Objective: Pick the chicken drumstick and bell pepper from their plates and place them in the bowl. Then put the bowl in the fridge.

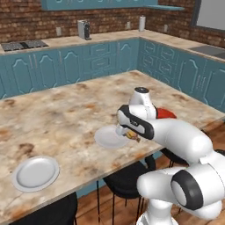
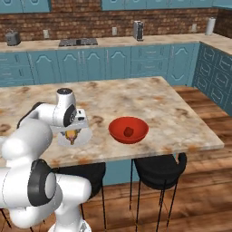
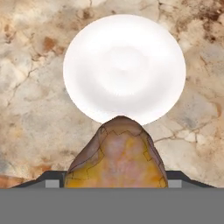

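One item of two is already lodged in the bowl [image 2: 128, 129]: the bell pepper [image 2: 128, 132] is seen as a small red lump on the bowl's floor. The chicken drumstick [image 3: 117, 154] is held clamped in the gripper [image 1: 130, 134], raised just above the near plate [image 3: 124, 65], which is left bare beneath it in the hand view. In the right base view the drumstick [image 2: 71, 134] hangs over that plate [image 2: 84, 137], with the bowl standing apart to the right on the marble island counter [image 2: 149, 102]. A second plate [image 1: 35, 173] lies bare near the counter's left corner in the left base view. The step in hand is judged to be the transfer of the drumstick to the bowl. For the next move, a sideways carry toward the bowl is called for, at a height that clears its rim, followed by a release over its centre beside the pepper. The fridge step is not yet begun.
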Robot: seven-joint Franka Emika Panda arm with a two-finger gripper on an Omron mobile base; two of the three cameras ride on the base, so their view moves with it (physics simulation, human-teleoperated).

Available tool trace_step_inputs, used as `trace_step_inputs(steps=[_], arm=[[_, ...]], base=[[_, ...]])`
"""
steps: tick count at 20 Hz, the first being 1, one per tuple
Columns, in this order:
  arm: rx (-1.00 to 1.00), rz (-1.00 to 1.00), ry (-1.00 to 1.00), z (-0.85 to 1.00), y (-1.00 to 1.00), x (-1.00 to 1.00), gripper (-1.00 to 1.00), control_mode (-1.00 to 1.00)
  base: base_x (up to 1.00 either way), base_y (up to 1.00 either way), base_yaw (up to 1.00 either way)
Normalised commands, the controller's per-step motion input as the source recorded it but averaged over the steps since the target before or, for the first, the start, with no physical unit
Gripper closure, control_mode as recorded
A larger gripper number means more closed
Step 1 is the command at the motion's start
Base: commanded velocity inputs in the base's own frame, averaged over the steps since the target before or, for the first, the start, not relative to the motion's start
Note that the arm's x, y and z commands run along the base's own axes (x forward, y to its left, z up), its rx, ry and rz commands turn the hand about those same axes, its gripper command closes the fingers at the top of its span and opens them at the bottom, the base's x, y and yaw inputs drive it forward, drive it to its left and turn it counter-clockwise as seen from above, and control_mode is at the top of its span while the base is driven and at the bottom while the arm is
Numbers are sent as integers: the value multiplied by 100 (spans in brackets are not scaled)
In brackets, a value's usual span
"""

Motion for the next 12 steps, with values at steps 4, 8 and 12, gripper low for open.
trace_step_inputs(steps=[4,8,12], arm=[[0,0,0,0,0,0,100,100],[0,0,0,0,0,0,100,100],[0,0,0,0,0,0,100,100]], base=[[16,-57,-16],[21,-50,-1],[19,-49,0]])
